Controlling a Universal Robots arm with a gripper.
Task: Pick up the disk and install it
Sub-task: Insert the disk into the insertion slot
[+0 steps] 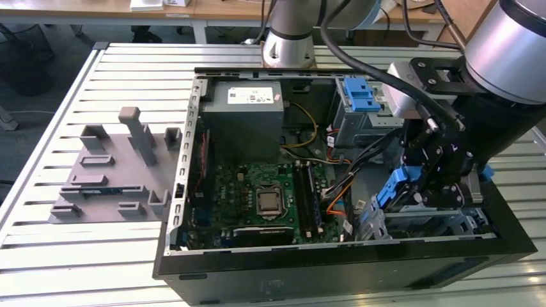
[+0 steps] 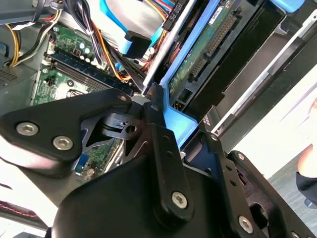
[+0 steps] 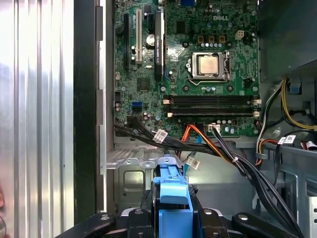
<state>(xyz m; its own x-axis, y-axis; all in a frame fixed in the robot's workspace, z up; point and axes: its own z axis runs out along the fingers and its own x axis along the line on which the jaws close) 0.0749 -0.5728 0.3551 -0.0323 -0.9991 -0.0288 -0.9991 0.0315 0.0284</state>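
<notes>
The disk point(image 1: 397, 189) stands on edge in its blue carrier bracket at the front corner of the open computer case point(image 1: 183, 192), on the exterior view's right. It hangs just above the metal drive cage point(image 1: 431, 222). My gripper point(image 1: 424, 190) is shut on it from above. In the second wrist view the disk's green circuit-board side point(image 2: 205, 47) and blue bracket point(image 2: 179, 124) sit between the black fingers point(image 2: 157, 106). In the first wrist view the blue bracket point(image 3: 171, 196) shows between the gripper's point(image 3: 171, 220) fingers, over the cage point(image 3: 131, 176).
Inside the case lie the motherboard point(image 1: 260, 192), a grey power supply point(image 1: 247, 114), and bundles of cables point(image 3: 218, 148) close to the cage. A blue latch piece point(image 1: 359, 96) sits on the upper bay. A grey fixture plate point(image 1: 111, 176) rests on the slatted table point(image 1: 51, 243).
</notes>
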